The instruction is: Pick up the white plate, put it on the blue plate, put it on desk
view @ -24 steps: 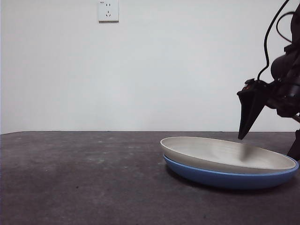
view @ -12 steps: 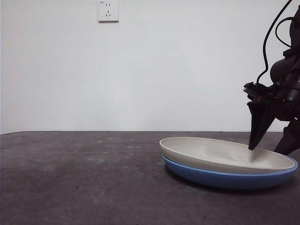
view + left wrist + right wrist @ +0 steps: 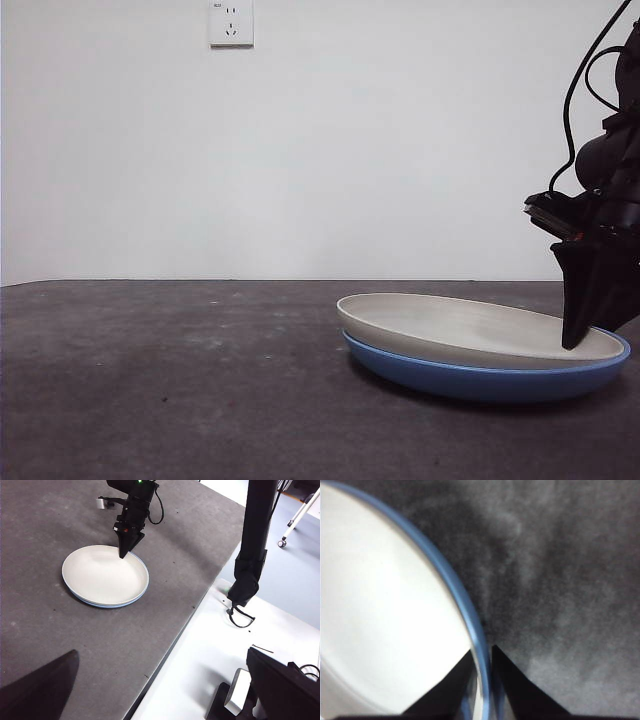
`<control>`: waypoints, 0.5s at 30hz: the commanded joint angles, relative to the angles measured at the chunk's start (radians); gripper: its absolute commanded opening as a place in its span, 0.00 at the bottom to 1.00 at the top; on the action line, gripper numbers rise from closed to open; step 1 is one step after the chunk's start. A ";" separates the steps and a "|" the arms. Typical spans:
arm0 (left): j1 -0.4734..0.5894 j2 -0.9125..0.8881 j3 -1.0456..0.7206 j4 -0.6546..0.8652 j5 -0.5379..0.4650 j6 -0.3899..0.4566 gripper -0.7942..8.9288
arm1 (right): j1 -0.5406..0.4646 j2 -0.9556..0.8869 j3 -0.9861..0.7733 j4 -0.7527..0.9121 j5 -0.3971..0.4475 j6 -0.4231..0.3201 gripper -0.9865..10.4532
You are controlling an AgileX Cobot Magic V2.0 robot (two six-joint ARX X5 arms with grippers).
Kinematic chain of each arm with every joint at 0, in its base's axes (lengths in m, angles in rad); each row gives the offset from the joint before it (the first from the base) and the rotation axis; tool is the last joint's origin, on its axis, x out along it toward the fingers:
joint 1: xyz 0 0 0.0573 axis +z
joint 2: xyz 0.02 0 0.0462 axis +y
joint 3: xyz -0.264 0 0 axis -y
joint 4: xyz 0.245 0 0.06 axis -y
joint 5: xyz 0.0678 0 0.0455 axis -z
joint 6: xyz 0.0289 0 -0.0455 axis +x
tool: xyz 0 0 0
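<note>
The white plate (image 3: pixel 470 325) lies nested in the blue plate (image 3: pixel 470 382) on the desk (image 3: pixel 170 380), at the right. My right gripper (image 3: pixel 582 335) stands at the plates' right edge, pointing down. In the right wrist view its jaws (image 3: pixel 481 680) are closed onto the rim: one on the white plate (image 3: pixel 385 610), one outside the blue plate (image 3: pixel 451 586). The left wrist view shows the same from afar: the right gripper (image 3: pixel 122 555) at the rim of the white plate (image 3: pixel 102 575). My left gripper (image 3: pixel 160 690) is open and empty, high above and away from the plates.
A wall socket (image 3: pixel 231 22) sits on the white wall behind. In the left wrist view the desk's edge (image 3: pixel 190 615) runs close to the plates, with a black arm column (image 3: pixel 255 540) and white floor beyond.
My right gripper has come down and moved right to the plates' right rim, and its jaws have closed together. The stacked plates have shifted slightly left.
</note>
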 commanded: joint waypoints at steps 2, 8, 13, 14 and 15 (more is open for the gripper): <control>-0.008 0.006 0.014 0.010 -0.003 0.005 0.69 | -0.003 0.016 0.025 -0.001 -0.006 0.003 0.10; -0.008 0.006 0.014 0.010 -0.003 0.005 0.69 | 0.000 -0.029 0.098 -0.060 -0.072 0.004 0.10; -0.008 0.006 0.014 0.011 -0.003 0.009 0.69 | 0.039 -0.040 0.172 -0.100 -0.089 0.045 0.10; -0.008 0.006 0.014 0.011 -0.003 0.009 0.69 | 0.054 -0.040 0.181 -0.097 -0.088 0.063 0.10; -0.008 0.006 0.014 0.011 -0.003 0.009 0.69 | 0.066 -0.040 0.186 -0.091 -0.083 0.080 0.10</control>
